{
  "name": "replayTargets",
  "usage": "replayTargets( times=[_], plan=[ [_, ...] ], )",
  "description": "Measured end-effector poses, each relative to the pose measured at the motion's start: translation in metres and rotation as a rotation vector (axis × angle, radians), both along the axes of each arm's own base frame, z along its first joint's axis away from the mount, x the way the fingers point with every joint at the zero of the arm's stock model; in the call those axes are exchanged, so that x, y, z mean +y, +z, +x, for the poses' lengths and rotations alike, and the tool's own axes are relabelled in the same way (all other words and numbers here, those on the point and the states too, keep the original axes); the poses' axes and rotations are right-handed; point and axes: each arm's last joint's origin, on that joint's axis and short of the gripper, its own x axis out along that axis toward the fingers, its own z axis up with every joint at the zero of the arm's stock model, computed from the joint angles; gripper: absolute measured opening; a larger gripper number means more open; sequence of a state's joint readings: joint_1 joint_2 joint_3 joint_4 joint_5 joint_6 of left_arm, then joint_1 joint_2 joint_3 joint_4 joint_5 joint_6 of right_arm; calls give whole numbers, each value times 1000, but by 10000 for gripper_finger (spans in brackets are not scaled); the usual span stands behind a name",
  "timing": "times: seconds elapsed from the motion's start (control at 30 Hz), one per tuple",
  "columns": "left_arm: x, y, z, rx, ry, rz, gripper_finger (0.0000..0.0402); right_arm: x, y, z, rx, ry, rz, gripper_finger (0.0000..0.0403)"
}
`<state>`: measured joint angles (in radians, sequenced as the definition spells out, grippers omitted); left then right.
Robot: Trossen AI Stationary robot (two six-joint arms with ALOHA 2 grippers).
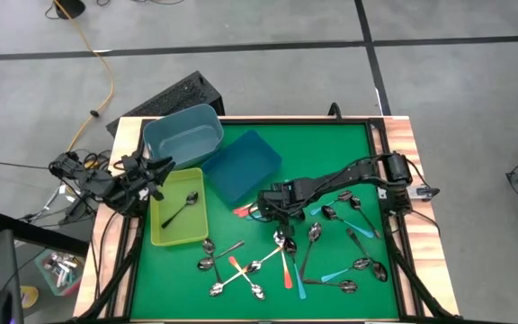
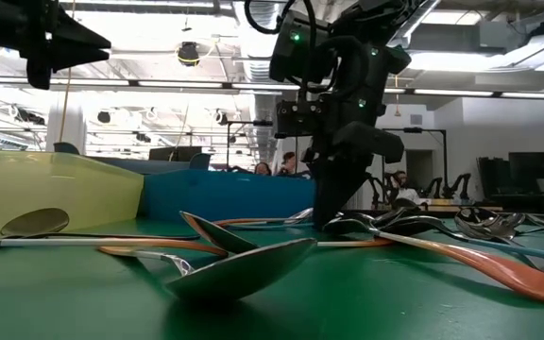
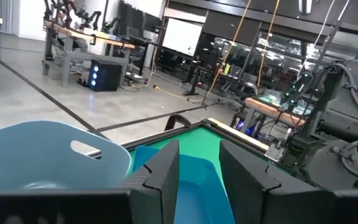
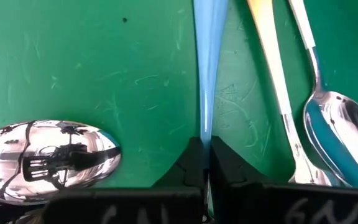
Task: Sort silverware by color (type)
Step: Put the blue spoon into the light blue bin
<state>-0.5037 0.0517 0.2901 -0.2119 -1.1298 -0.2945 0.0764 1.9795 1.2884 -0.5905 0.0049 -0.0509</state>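
Right wrist view is showing the right gripper (image 4: 205,163) pinching a light-blue-handled spoon (image 4: 209,68) lying on the green mat (image 4: 104,62), another spoon's shiny bowl (image 4: 48,158) just beside its fingers. Left gripper (image 3: 197,171) is hovering a quarter open above the edge of the yellow-green bin.

Glossy mirror-like metal spoon bowls (image 4: 45,155) lie on matt, scuffed green felt-like table cover (image 4: 104,68); bins (image 1: 183,135) look smooth plastic.

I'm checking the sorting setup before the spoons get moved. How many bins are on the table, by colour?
Yellow-green bin: 1
Blue bins: 2, the deep blue tub and the flat blue tray
Total: 3
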Motion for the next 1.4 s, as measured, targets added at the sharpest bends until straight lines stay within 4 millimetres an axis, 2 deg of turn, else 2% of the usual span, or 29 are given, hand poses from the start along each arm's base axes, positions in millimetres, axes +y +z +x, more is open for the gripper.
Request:
replayTargets(
  times=[0.17,0.4,0.57,0.7,1.03,1.27,1.4],
  plan=[
    [0,0,0,-6,5,-9,101,4,5,-1,-20,2,12,15],
    [0,0,0,-25,7,-34,101,4,22,-5,-55,-2,55,14],
    [0,0,0,-27,7,-37,101,3,40,-7,-114,19,52,14],
    [0,3,0,-56,1,-54,101,-1,64,-13,-184,12,57,14],
    [-1,9,0,-93,-77,-41,101,-18,140,-18,-602,1,40,14],
    [2,24,-5,-90,-71,9,101,-42,164,-1,-925,28,-72,14],
    [3,29,-8,-86,-70,30,101,-68,160,17,-1071,-9,-141,14]
  ],
)
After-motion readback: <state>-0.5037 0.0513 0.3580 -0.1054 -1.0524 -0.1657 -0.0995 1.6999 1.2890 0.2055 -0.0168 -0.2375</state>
